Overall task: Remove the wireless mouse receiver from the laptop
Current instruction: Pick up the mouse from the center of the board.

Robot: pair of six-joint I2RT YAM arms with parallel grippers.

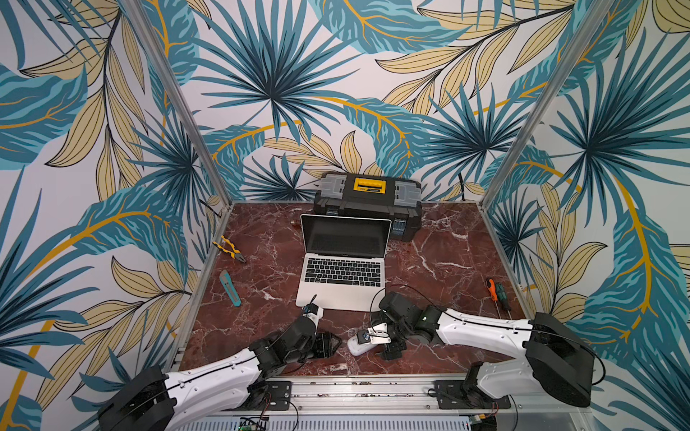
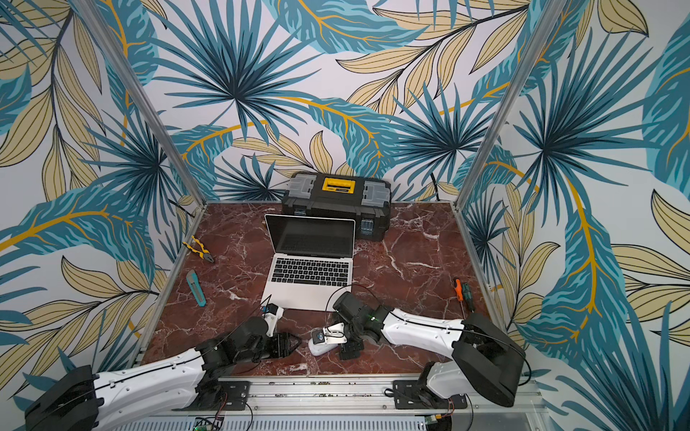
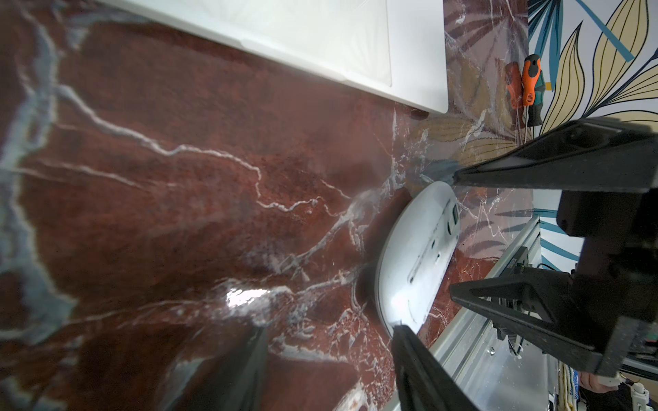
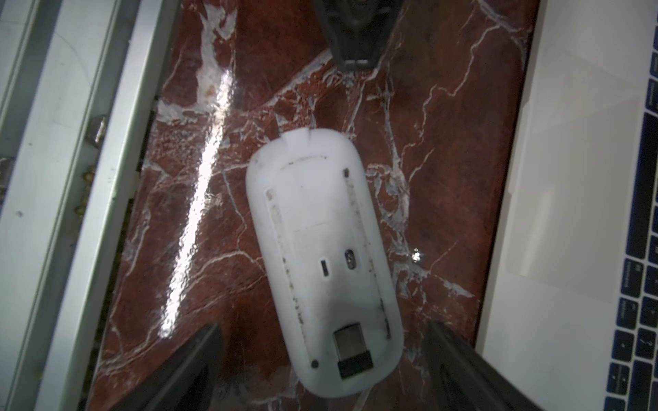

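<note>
Red-brown marble with white veins makes the desk (image 1: 448,268), glossy enough to throw back glare. Leaf-print wallpaper (image 1: 283,82) closes it in on three sides. Aluminium posts (image 1: 179,100) stand at the back corners, and a metal rail (image 1: 358,390) runs along the front edge.

Centre: laptop (image 1: 341,298), lid up, screen dark. Black toolbox (image 1: 367,197) sits behind it against the back wall; whether they touch, cannot tell.

Left edge: pliers (image 1: 229,249) and utility knife (image 1: 229,289), both close to the frame. Right edge: screwdrivers (image 1: 498,294), side by side.

Bare marble lies either side of the laptop, wider on the right. The front strip between laptop and rail is crowded.

White mouse (image 4: 320,249) lies belly-up in that strip, just in front of the laptop. Receiver (image 4: 352,350) is not at the laptop. It lies in a slot in the mouse's underside, with the metal plug and black cap showing.

Right arm (image 1: 485,328) reaches in over the mouse. Right jaws are wide apart, straddling the receiver end. There is a gap on both sides and they grip nothing.

Left arm (image 1: 224,377) lies low by the laptop's front-left corner. Left jaws are partly open, narrower than the right pair. They hold nothing, and their tips are near the mouse's other end.
</note>
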